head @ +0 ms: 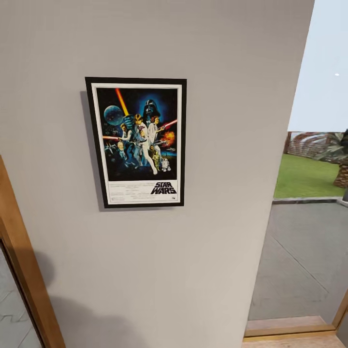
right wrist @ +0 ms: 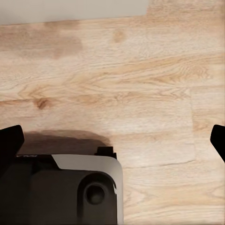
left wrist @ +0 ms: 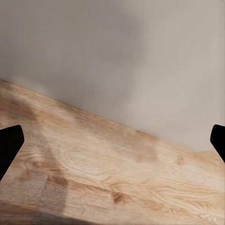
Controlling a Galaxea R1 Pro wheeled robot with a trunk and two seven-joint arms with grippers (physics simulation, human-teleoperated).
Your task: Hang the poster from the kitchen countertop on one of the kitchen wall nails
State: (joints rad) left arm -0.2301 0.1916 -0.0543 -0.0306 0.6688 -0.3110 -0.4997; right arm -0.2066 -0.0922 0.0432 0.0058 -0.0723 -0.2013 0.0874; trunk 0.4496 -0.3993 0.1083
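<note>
Hanging flat and upright on the plain light-grey wall (head: 217,96), the thin black-framed Star Wars poster (head: 137,142) shows a white border, colourful figures against dark blue space and a black logo in its lower right corner; a soft shadow runs down its left edge. A wooden door frame (head: 24,270) slants at the left, and an opening on the right gives onto grey paving and green grass. The left claw (left wrist: 112,140) has its dark fingertips (left wrist: 9,145) wide apart, gripping nothing, over the pale grained wooden floor (left wrist: 117,187). The right claw (right wrist: 112,140) is equally spread and empty above the robot's dark rounded base (right wrist: 70,192).
</note>
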